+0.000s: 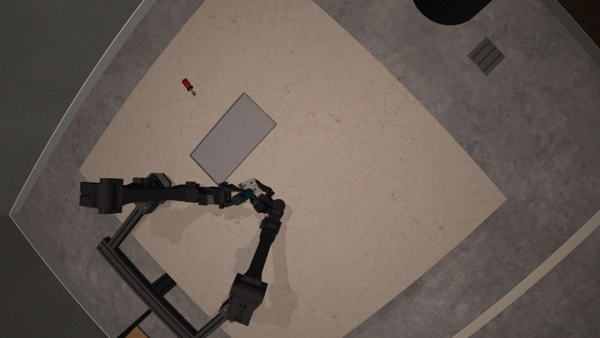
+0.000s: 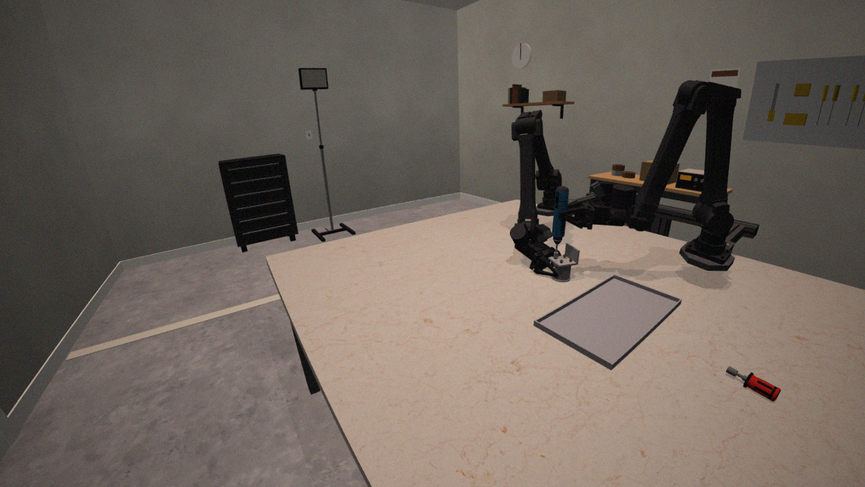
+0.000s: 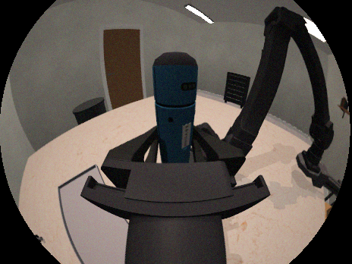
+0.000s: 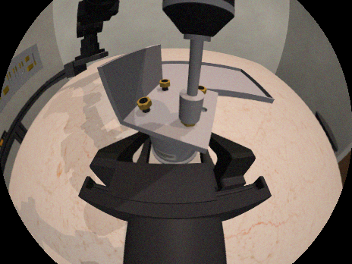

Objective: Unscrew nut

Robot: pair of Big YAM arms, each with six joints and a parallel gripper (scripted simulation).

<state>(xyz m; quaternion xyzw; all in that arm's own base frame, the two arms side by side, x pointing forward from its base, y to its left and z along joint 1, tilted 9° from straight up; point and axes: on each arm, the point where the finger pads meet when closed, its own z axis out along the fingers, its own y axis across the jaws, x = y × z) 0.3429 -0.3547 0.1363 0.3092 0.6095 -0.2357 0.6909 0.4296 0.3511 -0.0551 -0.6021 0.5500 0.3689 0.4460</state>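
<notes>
The joint module stands upright on the table with the grey L-shaped bracket on top. My right gripper is shut on the module's grey cylinder, low at the table. My left gripper is shut on the nut driver and holds it upright. The driver's socket sits down over the nearest nut; a gold rim shows under it. Three other gold nuts stand raised on their studs.
A flat grey tray lies on the table just beyond the module. A red-handled screwdriver lies far off past the tray. Both arms meet close together at the module.
</notes>
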